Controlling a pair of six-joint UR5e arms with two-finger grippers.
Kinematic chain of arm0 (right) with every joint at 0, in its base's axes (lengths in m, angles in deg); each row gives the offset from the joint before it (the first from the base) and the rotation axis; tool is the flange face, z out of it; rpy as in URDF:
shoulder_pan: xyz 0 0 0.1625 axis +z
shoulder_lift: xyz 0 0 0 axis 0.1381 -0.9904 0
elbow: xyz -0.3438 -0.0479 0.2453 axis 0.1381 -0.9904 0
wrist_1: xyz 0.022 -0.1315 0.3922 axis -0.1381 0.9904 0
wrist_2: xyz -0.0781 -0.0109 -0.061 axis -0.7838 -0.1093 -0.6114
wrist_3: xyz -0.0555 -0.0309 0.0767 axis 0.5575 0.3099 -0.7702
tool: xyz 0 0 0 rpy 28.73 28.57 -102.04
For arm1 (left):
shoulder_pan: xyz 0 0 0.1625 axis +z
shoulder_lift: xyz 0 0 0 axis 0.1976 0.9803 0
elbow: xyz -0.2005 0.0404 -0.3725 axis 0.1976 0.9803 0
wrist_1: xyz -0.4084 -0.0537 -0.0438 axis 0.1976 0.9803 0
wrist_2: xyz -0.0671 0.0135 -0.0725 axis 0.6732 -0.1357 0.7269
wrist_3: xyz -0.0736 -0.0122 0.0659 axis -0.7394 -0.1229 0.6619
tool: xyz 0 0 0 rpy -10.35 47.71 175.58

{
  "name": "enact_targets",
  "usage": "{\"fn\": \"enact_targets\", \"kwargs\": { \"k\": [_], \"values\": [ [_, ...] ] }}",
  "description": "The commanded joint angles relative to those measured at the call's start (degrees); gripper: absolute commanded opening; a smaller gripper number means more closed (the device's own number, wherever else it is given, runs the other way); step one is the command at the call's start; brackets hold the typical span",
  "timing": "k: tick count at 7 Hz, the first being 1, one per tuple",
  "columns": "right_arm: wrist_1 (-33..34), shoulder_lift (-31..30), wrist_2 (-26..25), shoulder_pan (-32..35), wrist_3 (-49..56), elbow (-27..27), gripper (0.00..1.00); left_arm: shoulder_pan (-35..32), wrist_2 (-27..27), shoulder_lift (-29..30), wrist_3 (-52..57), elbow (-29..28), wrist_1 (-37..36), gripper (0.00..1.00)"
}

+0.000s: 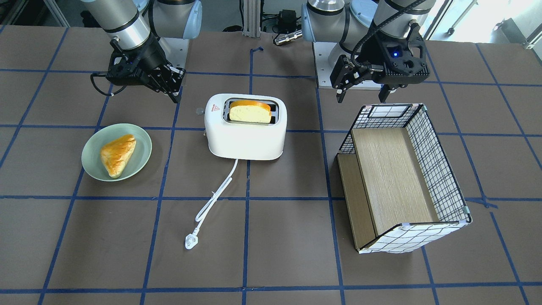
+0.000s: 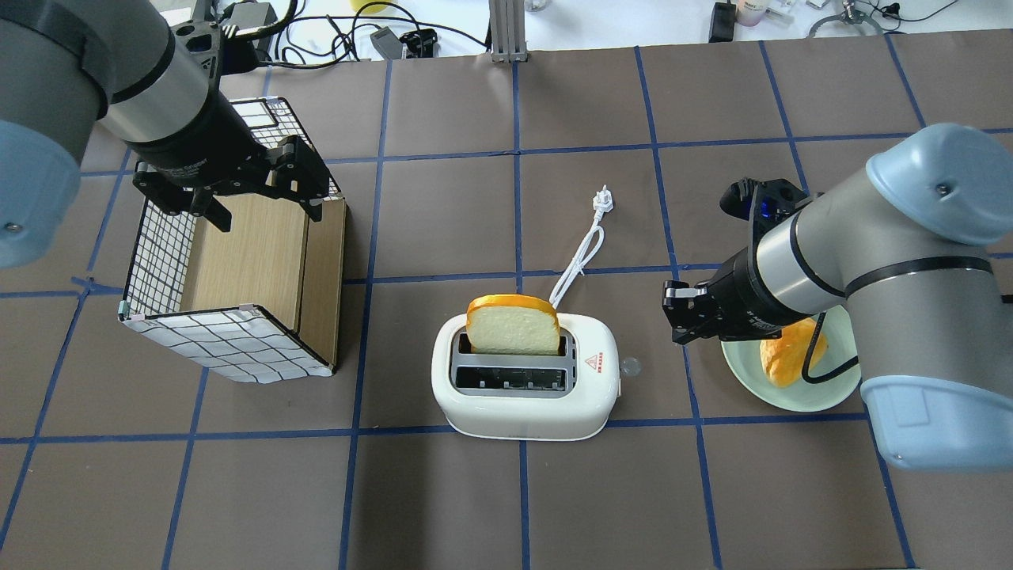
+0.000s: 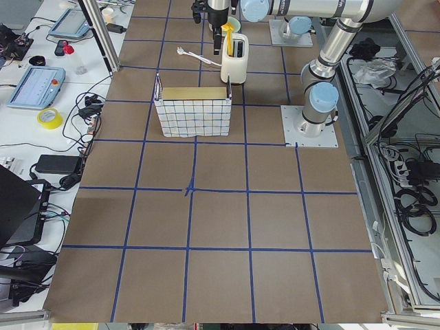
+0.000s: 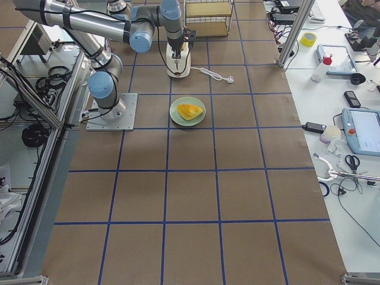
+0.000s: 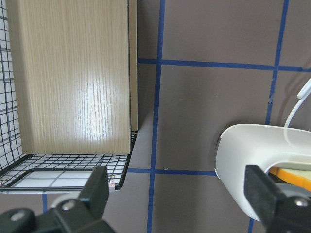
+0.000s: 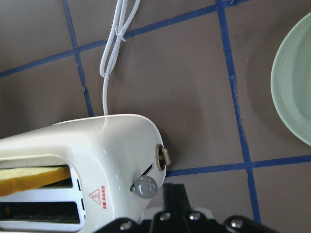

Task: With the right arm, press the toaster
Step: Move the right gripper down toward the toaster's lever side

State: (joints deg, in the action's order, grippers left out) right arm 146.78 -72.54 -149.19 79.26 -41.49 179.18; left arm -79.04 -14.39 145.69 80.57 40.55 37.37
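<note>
Toaster: the toaster (image 2: 526, 404) sits mid-table in the overhead view with its slots up. A bread slice (image 2: 513, 324) stands tall in the 12 o'clock slot. The cord (image 2: 582, 261) trails off toward 1 o'clock.
Handling: it looks like a rigid, smooth, fairly light shell, so a sideways shove could skid or tip it. It needs no grasp.
Contact spot: the lever (image 6: 145, 186) is a small, rounded grey knob on the toaster's 3 o'clock end. It is probably slippery, so I would press straight down along its slot.
Lever state: the slice rides high, so I judge the lever is not yet pressed.
Right gripper: the right gripper (image 1: 175, 96) has its fingers together and holds nothing. In the overhead view it hangs at about 2 o'clock of the lever, near it but apart.
Right arm pose: the arm comes in from 3 o'clock over the plate (image 2: 744, 380), with the wrist tipped toward the table.
Left gripper: the left gripper (image 5: 177, 187) has its fingers spread wide and is empty. It sits above the wire rack (image 2: 158, 245) at 10 o'clock of the toaster.
</note>
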Motion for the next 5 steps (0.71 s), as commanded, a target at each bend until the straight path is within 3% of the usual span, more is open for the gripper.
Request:
{"fn": "enact_targets", "kwargs": {
  "k": [1, 2, 5],
  "values": [
    [0.93, 0.56, 3.31, 0.08, 0.35, 1.78, 0.0, 0.0, -0.02, 0.0, 0.0, 0.0, -0.06, 1.0],
    [2.42, 1.34, 5.75, 0.17, 0.36, 2.05, 0.0, 0.0, 0.07, 0.0, 0.0, 0.0, -0.06, 1.0],
    [5.66, 3.71, 6.66, 0.34, 0.27, 3.01, 0.0, 0.0, -0.02, 0.0, 0.0, 0.0, -0.06, 1.0]
  ]
}}
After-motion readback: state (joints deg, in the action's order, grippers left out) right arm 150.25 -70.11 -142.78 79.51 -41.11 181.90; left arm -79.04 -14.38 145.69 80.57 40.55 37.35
